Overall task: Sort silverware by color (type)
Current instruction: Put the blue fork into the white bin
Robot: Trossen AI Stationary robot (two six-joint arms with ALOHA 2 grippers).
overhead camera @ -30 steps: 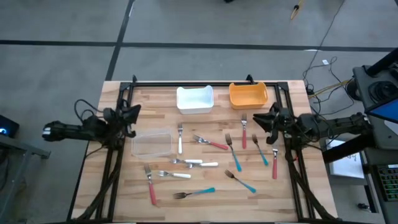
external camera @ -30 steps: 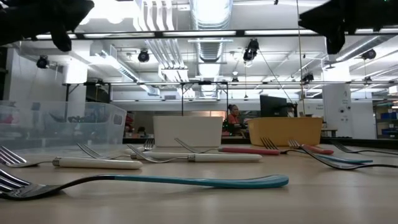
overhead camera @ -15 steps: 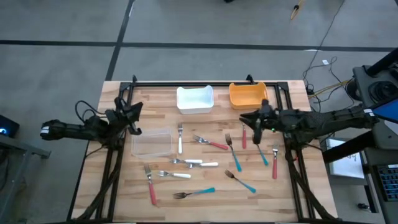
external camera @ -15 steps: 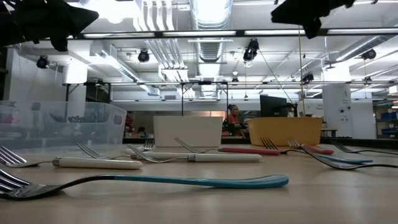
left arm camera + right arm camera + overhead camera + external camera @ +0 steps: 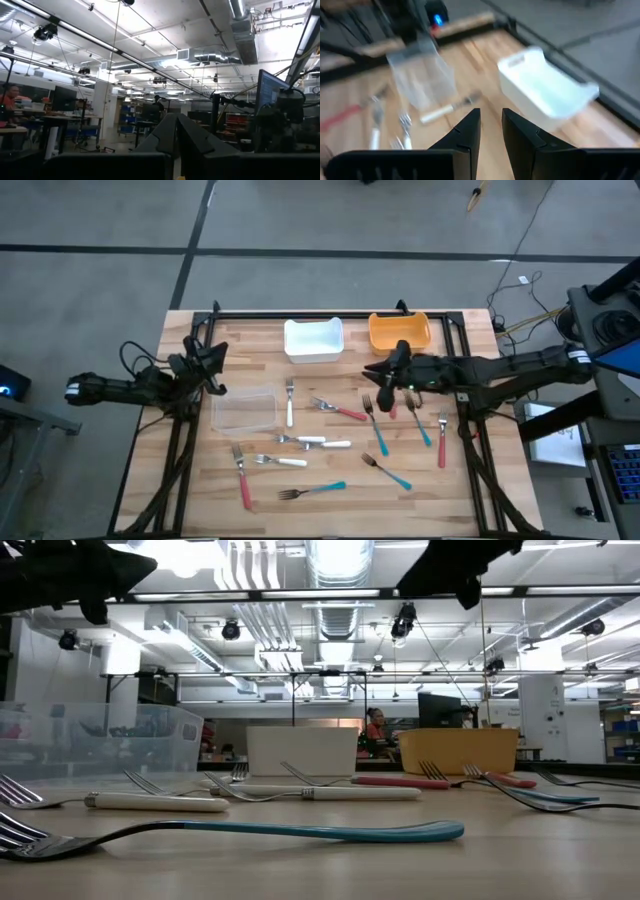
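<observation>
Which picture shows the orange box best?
The high view: the whole orange box shows from above, at the table's far edge. The low view shows only its side wall behind the forks. Neither wrist view shows it.

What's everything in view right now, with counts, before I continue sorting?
white bin: one, white, far edge of the table
orange bin: one, orange, beside the white bin
clear bin: one, clear, left side
white-handled silverware: about four, left of centre
red-pink-handled silverware: about four, scattered
teal-handled silverware: about four, centre and near edge
table: one, wood
people: two, one in a red top, one in dark clothes, far back in the room
left gripper: jaws shut, above the table's left edge
right gripper: jaws slightly apart, above the centre forks
</observation>
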